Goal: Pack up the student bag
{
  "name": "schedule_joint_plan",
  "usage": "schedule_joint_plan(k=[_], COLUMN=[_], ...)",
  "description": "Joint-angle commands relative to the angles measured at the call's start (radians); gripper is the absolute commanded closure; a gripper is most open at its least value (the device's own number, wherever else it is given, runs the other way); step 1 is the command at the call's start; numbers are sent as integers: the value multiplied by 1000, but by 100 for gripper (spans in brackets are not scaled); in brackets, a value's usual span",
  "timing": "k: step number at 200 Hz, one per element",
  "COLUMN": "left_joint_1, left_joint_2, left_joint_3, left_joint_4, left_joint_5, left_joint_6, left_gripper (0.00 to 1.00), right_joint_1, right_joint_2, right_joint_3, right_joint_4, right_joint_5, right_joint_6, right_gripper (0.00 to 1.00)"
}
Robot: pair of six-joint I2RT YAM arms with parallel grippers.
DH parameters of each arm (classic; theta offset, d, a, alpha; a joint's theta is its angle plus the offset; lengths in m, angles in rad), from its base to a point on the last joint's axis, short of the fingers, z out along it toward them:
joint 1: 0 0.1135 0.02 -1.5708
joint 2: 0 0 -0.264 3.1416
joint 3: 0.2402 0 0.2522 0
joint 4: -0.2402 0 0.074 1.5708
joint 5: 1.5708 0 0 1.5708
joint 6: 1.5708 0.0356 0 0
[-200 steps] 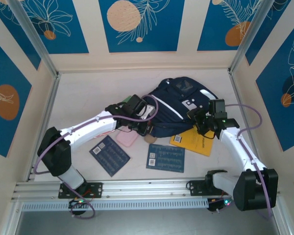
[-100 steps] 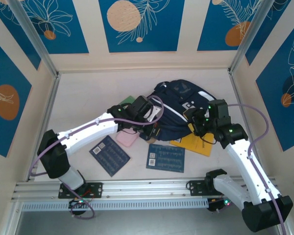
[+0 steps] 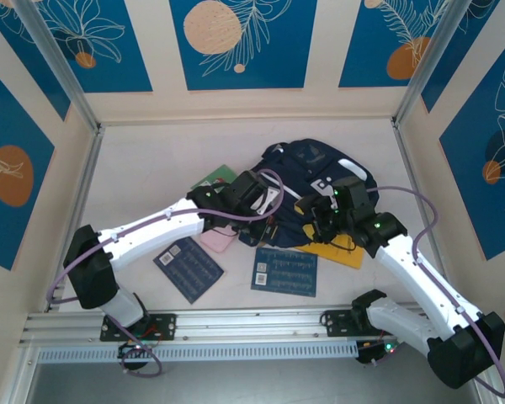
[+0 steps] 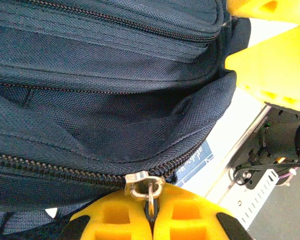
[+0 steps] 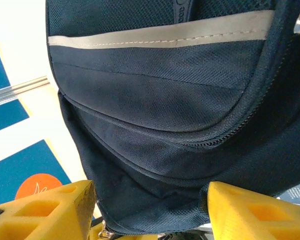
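The student bag, dark navy with white stripes, lies at the middle back of the table. My left gripper is at its near left edge. In the left wrist view the gripper is shut on the metal zipper pull of a partly open pocket. My right gripper is at the bag's near edge, close to the left one. Its yellow fingers stand wide, with the gap empty and the bag beyond them.
A yellow book lies under the right arm beside the bag. Two blue cards lie on the near table. A pink item and a green item sit by the left arm. A metal rail runs along the front.
My right arm has swung left, from the bag's right side to its near edge. The left gripper has shifted slightly right with the zipper pull, and the bag has bunched up.
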Motion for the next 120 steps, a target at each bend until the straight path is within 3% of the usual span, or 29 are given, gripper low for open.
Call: schedule_joint_plan(k=[1,56,120], left_joint_1=[-40,-53,-66], left_joint_2=[-53,-51,-31], left_joint_3=[0,-2,3], left_joint_4=[62,56,76], left_joint_5=[15,-19,0], left_joint_6=[-7,2,1], left_gripper=[100,100,100], right_joint_1=[16,23,60], right_joint_2=[-15,-137,-183], right_joint_3=[-4,22,-75], right_joint_4=[-1,-188,-111], right_joint_5=[-13,73,-6], right_joint_6=[32,10,126], right_gripper=[40,41,35])
